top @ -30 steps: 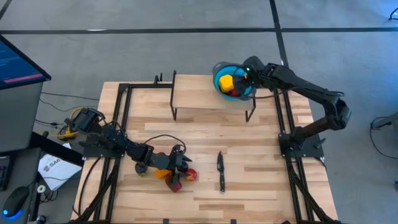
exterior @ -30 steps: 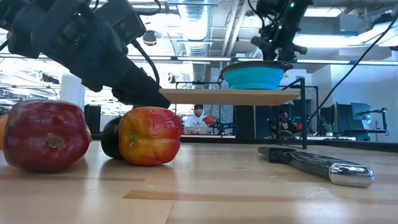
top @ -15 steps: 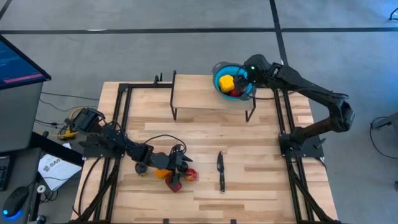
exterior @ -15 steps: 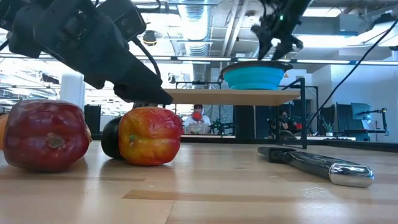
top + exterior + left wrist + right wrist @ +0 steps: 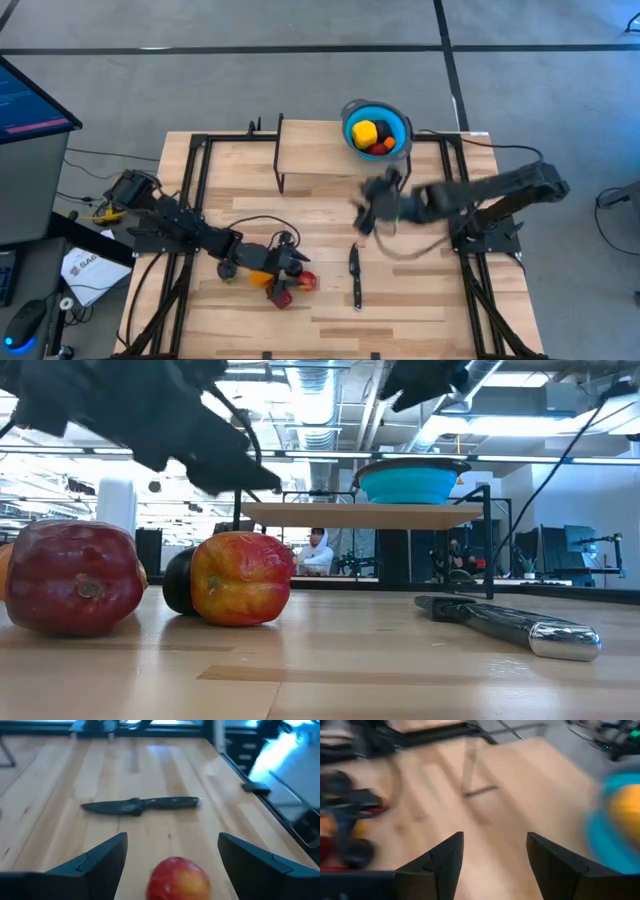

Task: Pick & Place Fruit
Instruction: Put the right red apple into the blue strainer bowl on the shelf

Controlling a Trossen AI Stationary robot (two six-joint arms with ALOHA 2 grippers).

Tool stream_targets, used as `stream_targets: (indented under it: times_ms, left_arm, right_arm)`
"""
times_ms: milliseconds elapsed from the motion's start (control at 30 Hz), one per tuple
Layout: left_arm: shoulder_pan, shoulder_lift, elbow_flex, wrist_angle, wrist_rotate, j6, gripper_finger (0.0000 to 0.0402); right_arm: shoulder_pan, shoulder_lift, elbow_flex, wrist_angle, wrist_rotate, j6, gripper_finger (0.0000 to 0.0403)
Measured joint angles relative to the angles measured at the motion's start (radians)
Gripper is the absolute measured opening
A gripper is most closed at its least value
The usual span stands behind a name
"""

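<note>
Several small toy fruits lie on the table at its near left: a red-and-yellow one [image 5: 240, 578], a dark red one [image 5: 70, 575], a dark one [image 5: 178, 580] and an orange one [image 5: 260, 279]. My left gripper [image 5: 172, 840] is open just above the red-and-yellow fruit [image 5: 180, 879], one finger on either side, touching nothing. A yellow fruit [image 5: 364, 131] and a red one [image 5: 380, 147] lie in the blue bowl [image 5: 398, 125]. My right gripper [image 5: 366, 208] hangs open and empty over the table's middle.
The bowl [image 5: 413, 482] stands on the right end of a raised wooden shelf [image 5: 325, 150] at the table's far side. A black-handled knife [image 5: 354, 276] lies flat on the table, right of the fruit pile. Black frame rails [image 5: 195, 190] run along both table sides.
My right gripper has swung fast away from the bowl, toward the table's near edge and left, and now hangs over the table's middle. The fruits in the bowl and on the table have stayed where they were.
</note>
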Motion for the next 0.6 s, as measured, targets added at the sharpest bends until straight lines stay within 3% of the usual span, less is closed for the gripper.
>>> stream_targets:
  times_ms: [200, 333, 467, 600]
  left_arm:
    - [-0.048, -0.054, 0.003, -0.075, 0.007, 0.063, 0.0303]
    - [-0.071, -0.034, 0.046, -0.157, -0.061, -0.054, 0.0303]
    - [-0.101, 0.011, 0.120, -0.279, -0.207, -0.219, 0.0303]
    - [-0.106, 0.059, 0.195, -0.360, -0.215, -0.417, 0.0303]
  right_arm:
    - [0.188, 0.172, -0.105, 0.310, 0.046, 0.127, 0.0196]
    - [0.252, 0.317, -0.104, 0.469, 0.115, 0.240, 0.0187]
    - [0.295, 0.420, -0.105, 0.494, 0.178, 0.427, 0.0175]
    - [0.340, 0.460, -0.105, 0.400, 0.213, 0.616, 0.0162]
